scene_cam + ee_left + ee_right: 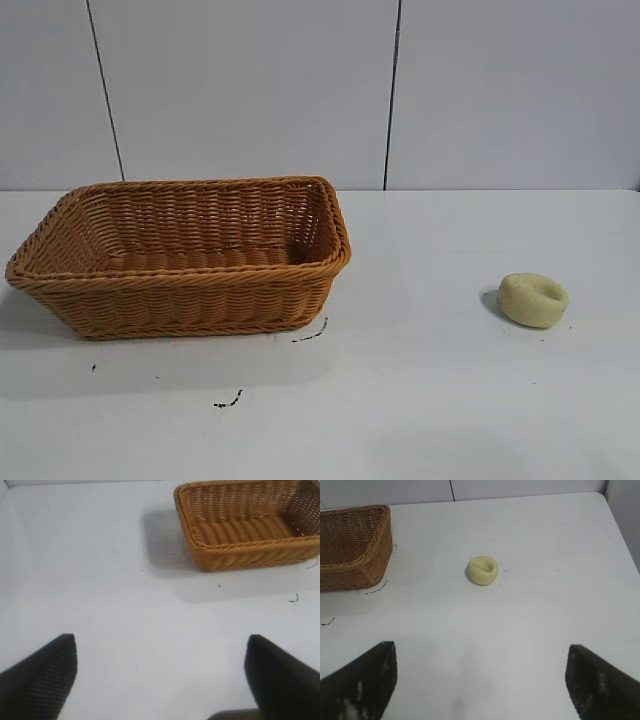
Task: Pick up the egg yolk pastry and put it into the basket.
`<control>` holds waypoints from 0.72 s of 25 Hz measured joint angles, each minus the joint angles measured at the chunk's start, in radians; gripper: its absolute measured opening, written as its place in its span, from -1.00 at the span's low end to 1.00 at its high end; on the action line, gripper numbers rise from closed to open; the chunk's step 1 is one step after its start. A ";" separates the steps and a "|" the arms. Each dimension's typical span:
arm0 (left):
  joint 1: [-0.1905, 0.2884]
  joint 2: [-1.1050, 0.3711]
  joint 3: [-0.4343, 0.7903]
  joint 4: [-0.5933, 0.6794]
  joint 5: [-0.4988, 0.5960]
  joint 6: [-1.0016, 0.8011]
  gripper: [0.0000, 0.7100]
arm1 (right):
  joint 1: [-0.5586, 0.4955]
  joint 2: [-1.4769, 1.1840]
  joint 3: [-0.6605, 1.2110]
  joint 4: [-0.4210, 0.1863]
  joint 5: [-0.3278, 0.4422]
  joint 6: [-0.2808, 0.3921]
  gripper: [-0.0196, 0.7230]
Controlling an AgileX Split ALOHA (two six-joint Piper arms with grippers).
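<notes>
Nothing is done yet — the egg yolk pastry (533, 299) sits on the tabletop (420, 400), well apart from the empty basket (180, 300), at its three o'clock. The right hand (480, 680) is wide open, holding nothing; the left hand (160, 675) likewise — grasp and transfer remain.

The left tool (161, 672) hangs over the white table (100, 580), its two dark fingers (42, 672) spread wide with nothing between them. Farther off stands the orange-brown woven basket (240, 555), nothing visible inside it, casting a soft shadow. A few small dark marks (293, 599) dot the table near it.
</notes>
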 joint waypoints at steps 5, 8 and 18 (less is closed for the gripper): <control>0.000 0.000 0.000 0.000 0.000 0.000 0.95 | 0.000 0.000 0.000 0.000 0.000 0.000 0.82; 0.000 0.000 0.000 0.000 0.000 0.000 0.95 | 0.000 0.000 0.000 0.000 0.000 0.000 0.82; 0.000 0.000 0.000 0.000 0.000 0.000 0.95 | 0.000 0.155 -0.023 0.000 0.003 0.000 0.91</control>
